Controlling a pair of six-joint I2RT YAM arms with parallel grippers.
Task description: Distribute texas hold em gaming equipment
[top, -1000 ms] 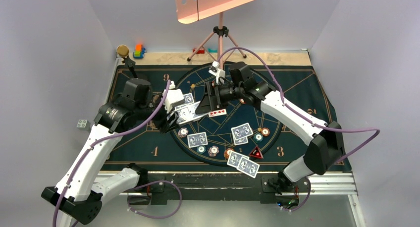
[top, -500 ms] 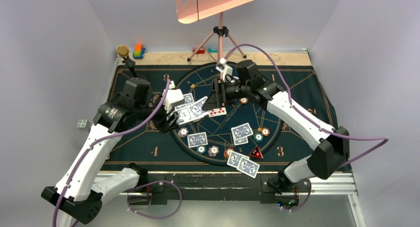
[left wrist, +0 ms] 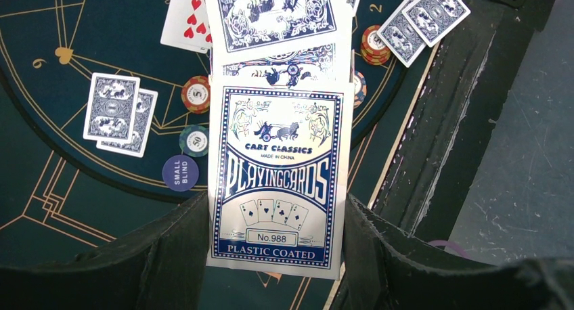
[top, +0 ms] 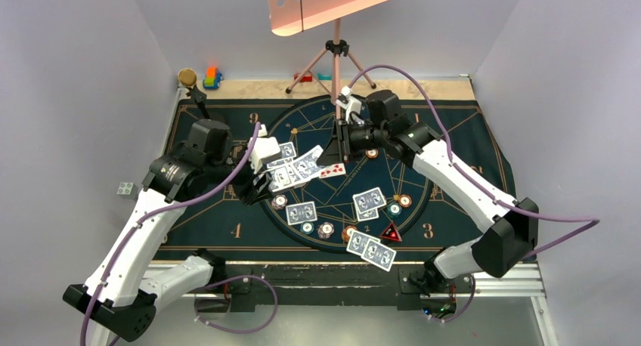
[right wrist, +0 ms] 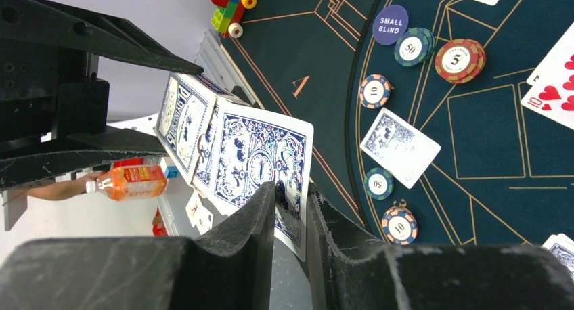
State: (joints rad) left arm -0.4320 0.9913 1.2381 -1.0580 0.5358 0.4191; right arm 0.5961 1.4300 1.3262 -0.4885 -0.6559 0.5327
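Left wrist view, left hand (left wrist: 276, 215) clamping card deck (left wrist: 281, 178), right hand (right wrist: 291, 200) pinching blue-backed card (right wrist: 252, 162) against it.

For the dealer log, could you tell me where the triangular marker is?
Top view: the triangular marker lies on the mat, right of centre near its front edge, beyond the face-down card pair.

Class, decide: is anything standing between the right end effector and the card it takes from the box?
Nothing visible: the right end effector pinches the card beside the box held in the left end effector.
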